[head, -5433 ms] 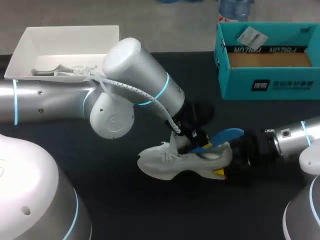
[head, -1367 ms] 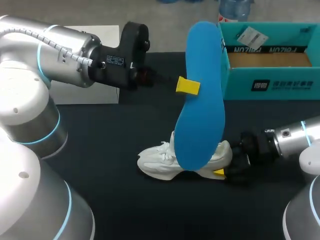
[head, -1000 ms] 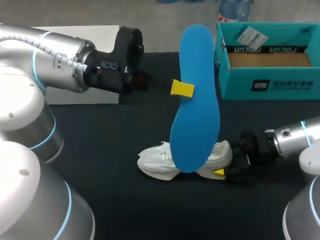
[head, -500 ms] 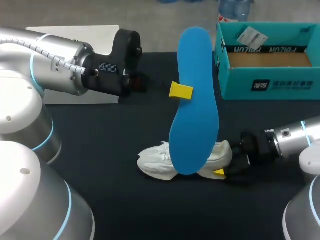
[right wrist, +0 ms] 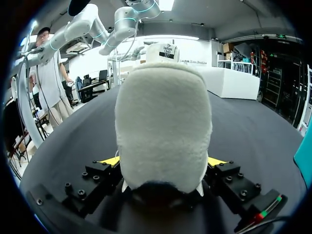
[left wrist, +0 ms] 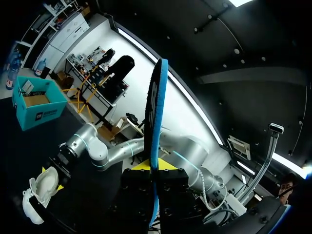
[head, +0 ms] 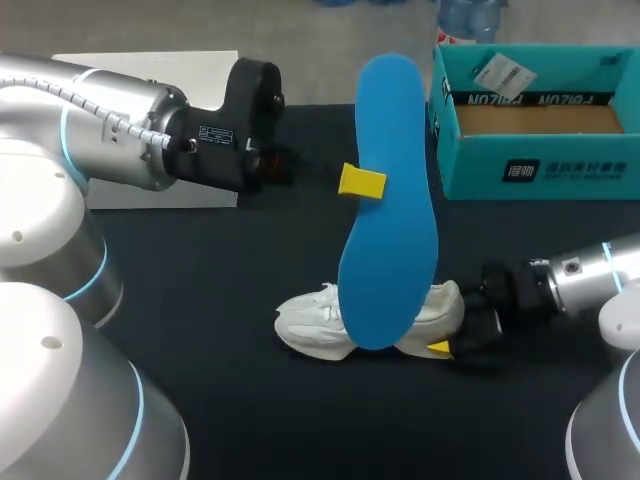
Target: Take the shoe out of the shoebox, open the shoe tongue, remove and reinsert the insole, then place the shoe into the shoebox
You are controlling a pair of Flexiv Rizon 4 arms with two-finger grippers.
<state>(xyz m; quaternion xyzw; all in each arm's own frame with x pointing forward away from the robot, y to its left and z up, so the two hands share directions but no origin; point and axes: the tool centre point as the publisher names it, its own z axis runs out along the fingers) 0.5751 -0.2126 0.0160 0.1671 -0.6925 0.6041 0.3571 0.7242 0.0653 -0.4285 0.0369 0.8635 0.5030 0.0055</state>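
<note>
Shoe (head: 315, 325) on desk (head: 200, 300), heel clamped by right pincer (head: 443, 340); left pincer (head: 362, 181) grips blue insole (head: 390, 220) raised over it; shoebox (head: 535, 170) at 1 o'clock

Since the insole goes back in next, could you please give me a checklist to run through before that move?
1. Insole gripped by the left jaws, edge-on between them: ok.
2. Insole clear of the shoe: ok, the left wrist view shows them apart.
3. Shoe heel clamped by the right jaws, shoe resting on the table: ok.
4. Tongue pulled open: cannot tell, the insole hides the shoe's opening.
5. Shoebox open for later: ok.
</note>
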